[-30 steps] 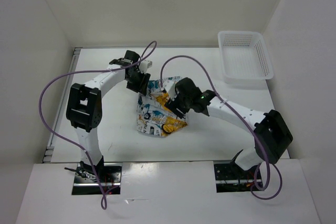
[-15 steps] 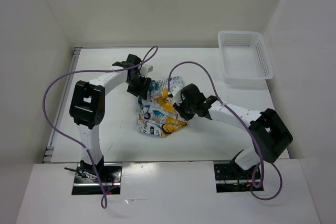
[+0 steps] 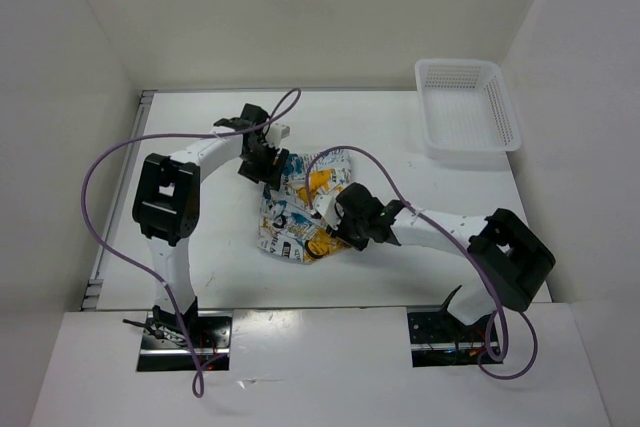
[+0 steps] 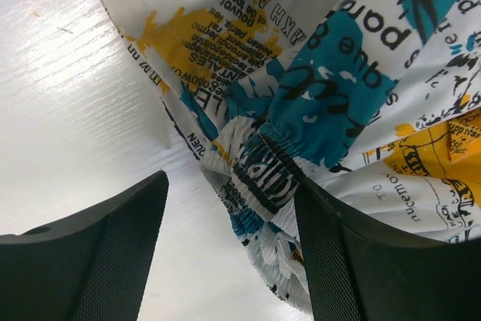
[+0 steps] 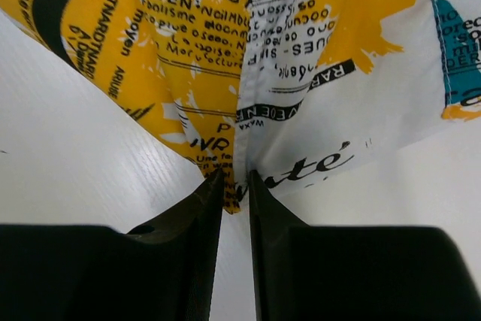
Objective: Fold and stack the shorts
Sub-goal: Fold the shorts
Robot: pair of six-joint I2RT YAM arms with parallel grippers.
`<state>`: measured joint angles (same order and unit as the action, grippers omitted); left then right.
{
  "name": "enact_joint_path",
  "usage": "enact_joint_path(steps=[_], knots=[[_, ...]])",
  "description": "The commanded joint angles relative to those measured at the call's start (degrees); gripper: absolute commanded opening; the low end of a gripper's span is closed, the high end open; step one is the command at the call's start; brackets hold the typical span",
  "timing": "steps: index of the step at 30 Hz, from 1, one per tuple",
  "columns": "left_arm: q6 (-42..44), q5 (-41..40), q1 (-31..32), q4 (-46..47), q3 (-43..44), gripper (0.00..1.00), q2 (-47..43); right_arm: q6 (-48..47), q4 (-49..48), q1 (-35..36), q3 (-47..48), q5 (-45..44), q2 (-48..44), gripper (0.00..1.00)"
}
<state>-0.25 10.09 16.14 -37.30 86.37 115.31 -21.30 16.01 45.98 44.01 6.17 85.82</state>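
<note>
The shorts [image 3: 296, 215] lie crumpled mid-table, white with teal, yellow and black print. My left gripper [image 3: 266, 159] is at their far left corner and stands open. In the left wrist view the gathered waistband [image 4: 263, 171] runs between its fingers, close to the right finger [image 4: 331, 253], with bare table beside the left one. My right gripper [image 3: 342, 219] sits on the right side of the shorts. Its jaws [image 5: 235, 182] are shut on a yellow and white hem edge of the shorts [image 5: 293, 73].
A white mesh basket [image 3: 466, 117] stands at the far right corner of the table. White walls close in on the left, the back and the right. Purple cables loop above both arms.
My right gripper slid toward the near side over the shorts and closed on their edge. My left gripper's jaws opened wider at the waistband.
</note>
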Motion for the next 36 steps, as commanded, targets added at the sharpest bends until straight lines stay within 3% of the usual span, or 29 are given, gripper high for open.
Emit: enact_joint_path(steps=[1, 5, 9, 14, 15, 19, 21, 25, 28, 36], knots=[[0.25, -1.03, -0.41, -1.28, 2.83, 0.75, -0.43, -4.01, -0.45, 0.17, -0.68, -3.09, -1.00, 0.25], [0.25, -1.03, -0.41, -1.90, 3.46, 0.86, -3.76, -4.63, 1.66, 0.17, 4.04, -6.51, -1.53, 0.26], [0.25, 0.98, -0.41, -2.43, 5.03, 1.00, -9.64, -5.41, 2.71, 0.17, 10.38, -14.75, -3.99, 0.43], [0.25, 0.99, -3.56, -1.64, 5.04, 1.00, -17.46, -7.69, 4.12, -2.90, 18.04, -21.80, -9.43, 0.52], [0.25, 0.99, -5.57, -1.64, 4.34, 1.00, -18.44, -8.75, 4.12, -3.43, 18.04, -23.73, -12.32, 0.56], [0.25, 0.46, -14.10, -1.64, -0.40, 1.00, -24.23, -12.18, -0.35, -8.43, 17.95, -27.96, -20.33, 0.58], [0.25, 0.98, -18.84, -2.42, -3.55, 1.00, -25.74, -11.66, -1.85, -14.23, 15.77, -29.54, -24.62, 0.59], [0.25, 5.73, -34.73, -3.57, -8.84, 1.00, -29.86, -9.03, -4.49, -25.56, 11.46, -30.08, -30.09, 0.62], [0.25, 7.22, -40.90, -2.26, -12.00, 1.00, -30.40, -6.04, -4.50, -32.08, 7.86, -28.76, -33.26, 0.62], [0.25, 11.45, -45.41, -1.11, -14.47, 1.00, -29.88, -1.56, -2.04, -34.73, 2.76, -27.62, -39.14, 0.62]])
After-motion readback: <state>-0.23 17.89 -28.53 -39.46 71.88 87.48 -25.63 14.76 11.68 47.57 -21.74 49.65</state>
